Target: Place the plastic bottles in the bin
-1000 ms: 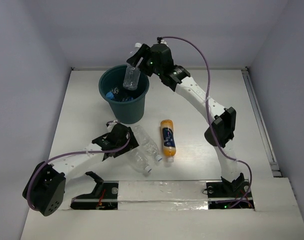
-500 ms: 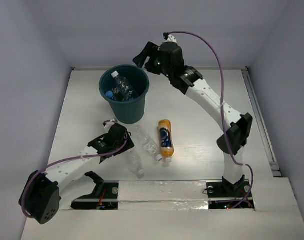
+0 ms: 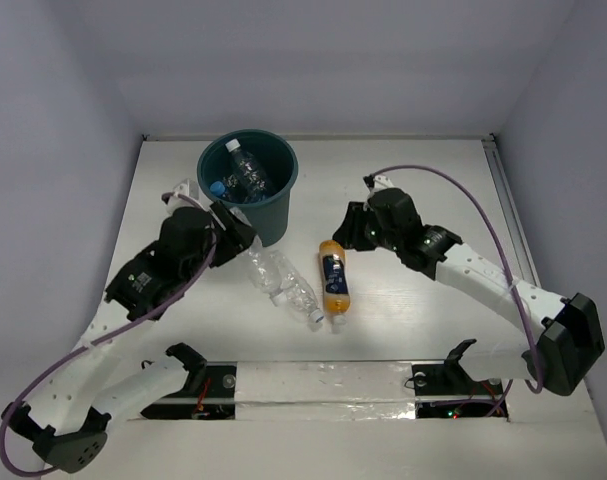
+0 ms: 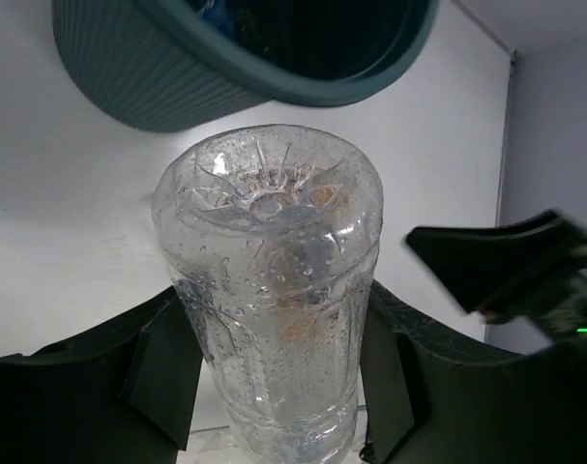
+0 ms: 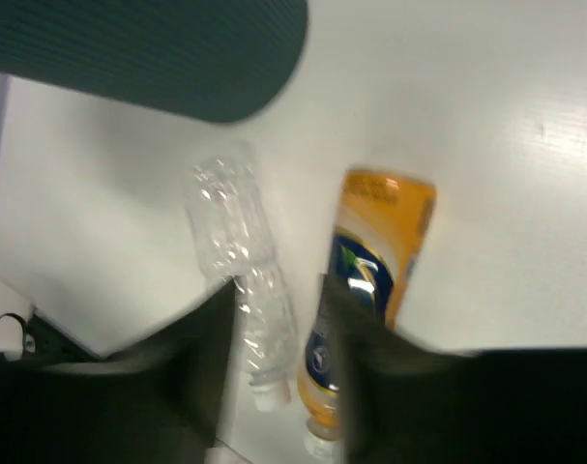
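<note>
Left pincer [image 3: 235,238] now up beside the bin [image 3: 270,218] with a clear bottle [image 4: 274,271]; right pincer [image 3: 351,228] down near the orange bottle [image 3: 333,281].

Holds the left arm high and bent, left gripper [image 3: 235,238] clamped on a bottle [image 4: 269,251] with a finger on each side. Stretches the right arm low, forward and inward, right gripper [image 3: 352,227] pointed down, fingers [image 5: 211,358] slightly apart, gripping nothing.

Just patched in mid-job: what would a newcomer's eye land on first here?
The dark teal bin at the far left of the table, with bottles already inside it. Beside it the left claw grips a clear bottle, and the right claw hovers open by the orange bottle lying mid-table.
</note>
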`<control>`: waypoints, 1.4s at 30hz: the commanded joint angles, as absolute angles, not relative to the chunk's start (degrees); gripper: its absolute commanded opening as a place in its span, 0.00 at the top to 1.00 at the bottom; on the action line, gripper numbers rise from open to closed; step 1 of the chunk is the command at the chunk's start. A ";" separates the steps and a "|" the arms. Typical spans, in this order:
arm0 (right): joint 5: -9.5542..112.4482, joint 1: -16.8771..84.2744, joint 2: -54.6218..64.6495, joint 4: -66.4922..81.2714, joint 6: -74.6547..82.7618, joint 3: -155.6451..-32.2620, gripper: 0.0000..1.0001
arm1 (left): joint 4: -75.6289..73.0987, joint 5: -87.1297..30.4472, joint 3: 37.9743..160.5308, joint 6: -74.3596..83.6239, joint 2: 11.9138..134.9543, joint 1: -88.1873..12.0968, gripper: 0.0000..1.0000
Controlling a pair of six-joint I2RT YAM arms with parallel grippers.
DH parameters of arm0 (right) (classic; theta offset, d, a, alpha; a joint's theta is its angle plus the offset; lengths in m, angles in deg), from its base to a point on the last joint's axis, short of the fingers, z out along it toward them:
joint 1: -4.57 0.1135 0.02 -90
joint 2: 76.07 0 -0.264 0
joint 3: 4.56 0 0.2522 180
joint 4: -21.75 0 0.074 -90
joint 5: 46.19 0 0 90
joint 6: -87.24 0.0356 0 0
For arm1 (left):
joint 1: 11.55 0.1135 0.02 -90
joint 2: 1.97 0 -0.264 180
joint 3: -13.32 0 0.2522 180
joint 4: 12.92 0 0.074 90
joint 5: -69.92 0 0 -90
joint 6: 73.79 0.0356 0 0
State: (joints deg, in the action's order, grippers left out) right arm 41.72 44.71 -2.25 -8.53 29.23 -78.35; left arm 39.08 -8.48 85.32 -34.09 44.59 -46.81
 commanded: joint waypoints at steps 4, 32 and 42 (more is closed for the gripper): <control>45.46 44.74 -4.00 -5.38 27.04 -73.08 0.25 | 42.41 1.51 106.94 -25.73 56.98 -46.97 0.54; 41.26 44.74 18.67 -7.04 25.01 -78.43 0.07 | 17.01 15.70 118.05 -1.71 80.30 -30.71 0.12; 43.10 42.45 23.51 -6.08 22.20 -82.04 0.24 | 26.67 2.52 114.73 -9.09 69.15 -32.63 0.14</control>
State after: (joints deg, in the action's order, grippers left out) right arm 42.53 43.16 23.00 -8.18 23.85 -79.42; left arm 24.43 7.51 116.90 -5.50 76.51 -31.10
